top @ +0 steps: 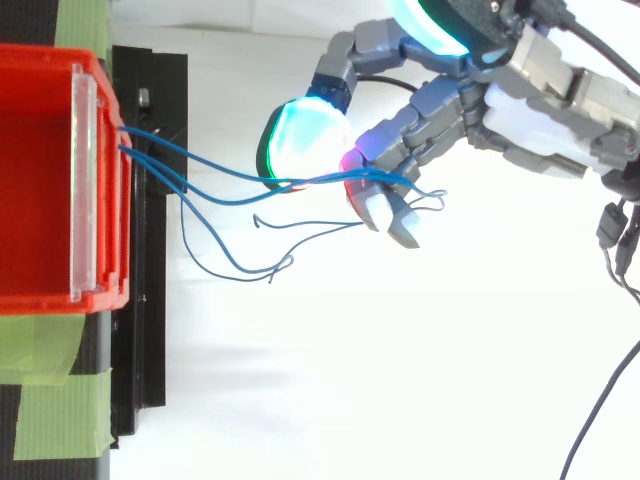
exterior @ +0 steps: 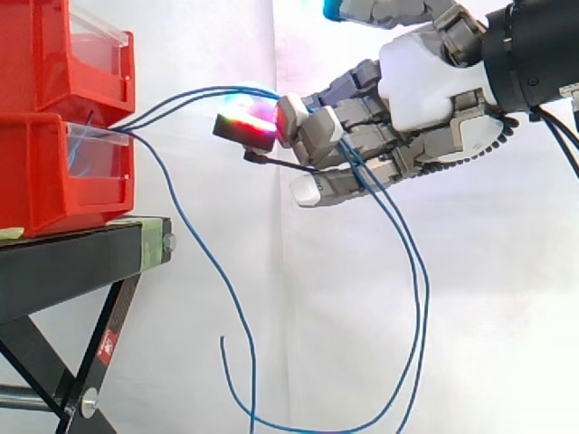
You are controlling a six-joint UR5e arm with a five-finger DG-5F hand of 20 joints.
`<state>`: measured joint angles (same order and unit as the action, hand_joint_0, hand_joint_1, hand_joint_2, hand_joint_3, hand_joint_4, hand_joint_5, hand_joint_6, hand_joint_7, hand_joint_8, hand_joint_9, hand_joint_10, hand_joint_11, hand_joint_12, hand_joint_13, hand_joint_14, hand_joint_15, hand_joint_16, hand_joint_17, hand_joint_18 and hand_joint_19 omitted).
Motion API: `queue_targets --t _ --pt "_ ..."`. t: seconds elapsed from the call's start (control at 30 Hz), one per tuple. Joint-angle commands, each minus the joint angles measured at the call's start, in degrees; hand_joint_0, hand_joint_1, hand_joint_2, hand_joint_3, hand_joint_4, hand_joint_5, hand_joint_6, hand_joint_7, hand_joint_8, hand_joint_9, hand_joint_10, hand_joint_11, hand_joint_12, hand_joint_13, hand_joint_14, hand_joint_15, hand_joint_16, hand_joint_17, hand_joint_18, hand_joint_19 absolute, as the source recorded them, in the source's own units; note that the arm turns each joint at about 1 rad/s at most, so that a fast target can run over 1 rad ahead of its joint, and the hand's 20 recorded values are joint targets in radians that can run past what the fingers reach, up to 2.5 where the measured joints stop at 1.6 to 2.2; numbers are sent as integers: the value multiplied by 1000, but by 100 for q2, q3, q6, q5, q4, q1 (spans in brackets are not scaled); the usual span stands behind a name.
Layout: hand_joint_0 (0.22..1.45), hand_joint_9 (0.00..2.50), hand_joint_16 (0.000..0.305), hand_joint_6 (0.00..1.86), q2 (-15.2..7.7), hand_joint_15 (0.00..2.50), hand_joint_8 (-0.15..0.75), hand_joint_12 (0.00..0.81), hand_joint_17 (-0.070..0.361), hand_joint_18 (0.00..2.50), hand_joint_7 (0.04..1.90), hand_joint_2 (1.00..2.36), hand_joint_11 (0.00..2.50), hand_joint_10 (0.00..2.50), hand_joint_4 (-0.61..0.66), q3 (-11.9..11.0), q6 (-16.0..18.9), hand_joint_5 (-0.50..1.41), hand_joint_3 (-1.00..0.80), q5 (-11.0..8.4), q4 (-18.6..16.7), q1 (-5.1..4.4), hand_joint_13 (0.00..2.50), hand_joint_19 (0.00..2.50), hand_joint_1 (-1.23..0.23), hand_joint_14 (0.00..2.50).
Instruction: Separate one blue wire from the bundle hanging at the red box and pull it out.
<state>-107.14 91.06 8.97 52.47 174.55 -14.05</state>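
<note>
Several blue wires (exterior: 181, 95) come out of the front of the lower red box (exterior: 45, 172) and arc right toward my hand (exterior: 425, 81). The hand is shut on a few of them, pinched between the glowing thumb pad (top: 305, 140) and curled fingers (top: 385, 205). Past the pinch these wires (exterior: 412, 262) hang down in a long loop. Another blue wire (exterior: 204, 249) drops free from the box, apart from the hand. From above, the held wires (top: 230, 178) run nearly straight from the box (top: 40, 180) to the hand (top: 540, 110), and loose ends (top: 240, 265) curl below them.
A second red box (exterior: 54, 54) with a clear front sits on top of the lower one. Both rest on a black stand (exterior: 72, 262) with slanted legs. Green tape (top: 50, 420) marks the stand. A white curtain hangs behind.
</note>
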Motion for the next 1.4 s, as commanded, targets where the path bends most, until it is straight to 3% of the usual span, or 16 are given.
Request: queue_targets --t 0.0,0.17,0.4,0.7,1.03,1.37 --pt "279 1047 77 545 0 1353 442 572 174 874 1191 1000 1354 6 250 0 0 -122 -500 0 1 8 1074 488 -252 219" --pt "283 966 76 614 0 1359 430 558 170 843 1046 1000 1409 1 269 0 0 -160 -500 0 9 8 1019 456 -634 233" --pt "363 878 68 681 0 1509 382 487 152 773 956 1000 1475 2 259 0 -9 -199 -500 -8 1 -1 1003 461 -852 0" --pt "573 850 51 809 0 1518 289 365 115 680 858 1004 1466 11 175 0 -18 -217 -448 -8 1 -1 955 527 -865 11" --pt "662 875 48 832 0 1513 286 360 109 690 840 1015 1442 11 162 0 -18 -215 -296 0 -8 -1 975 527 -842 10" --pt "643 905 47 848 0 1517 284 354 107 703 834 1018 1414 10 155 0 -26 -203 -182 0 -8 8 1000 554 -785 9"
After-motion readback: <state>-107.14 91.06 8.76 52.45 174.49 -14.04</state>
